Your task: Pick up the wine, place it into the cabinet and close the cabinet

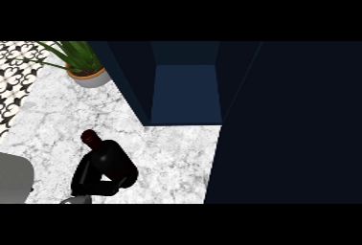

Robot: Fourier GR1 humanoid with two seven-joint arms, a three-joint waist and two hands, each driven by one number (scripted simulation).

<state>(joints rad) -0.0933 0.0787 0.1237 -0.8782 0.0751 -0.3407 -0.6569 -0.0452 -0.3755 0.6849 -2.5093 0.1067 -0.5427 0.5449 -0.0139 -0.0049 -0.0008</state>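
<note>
The wine bottle (pixel 89 138) shows its dark red neck and most of its dark body, at the lower left of the marble counter (pixel 63 115). My left hand (pixel 106 170) is curled round its dark body and leaves most of it in view. I cannot tell whether the bottle rests on the counter or hangs above it. The dark blue cabinet (pixel 185 91) stands open to the upper right of the hand, with nothing visible inside. Its open door (pixel 290 124) fills the right side of the view. My right hand does not show.
A potted green plant (pixel 83 64) stands at the back left, close to the cabinet's left wall. Patterned black and white tiles (pixel 16 72) run along the far left. A grey forearm part (pixel 13 177) sits at the left edge.
</note>
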